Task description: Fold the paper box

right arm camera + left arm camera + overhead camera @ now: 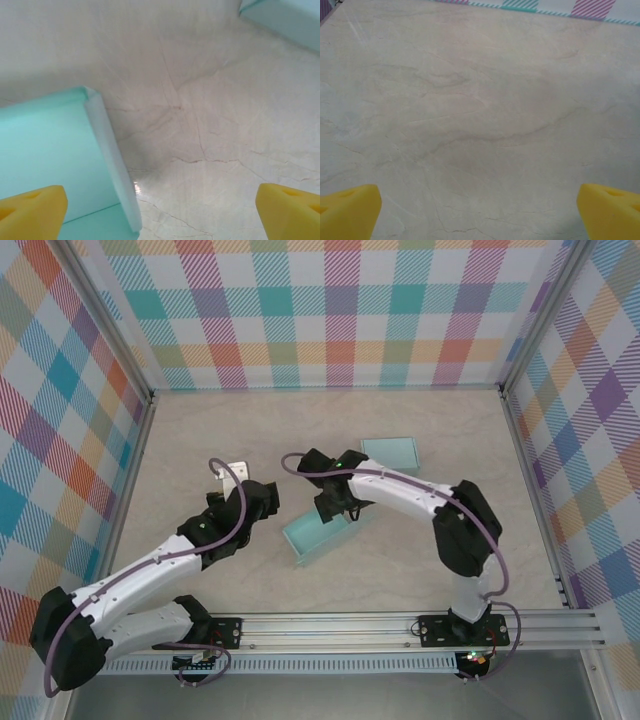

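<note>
The pale teal paper box (pixel 318 536) lies open-topped with upright walls beneath the spread, empty right gripper (pixel 337 508); the left gripper (pixel 240 502) is spread too.

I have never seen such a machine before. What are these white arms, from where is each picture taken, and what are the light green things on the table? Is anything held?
These are two robot arms bolted at the near edge of a table. One picture comes from a fixed camera above and behind them. The other two come from cameras on the wrists; the yellow shapes at their bottom corners are each gripper's own fingertips.

On the table lie two pale green paper pieces: a partly folded box near the middle and a flat-looking box part farther back.

The left gripper is open over bare table. The right gripper is open too, one finger over the box's wall. Nothing is held.
</note>
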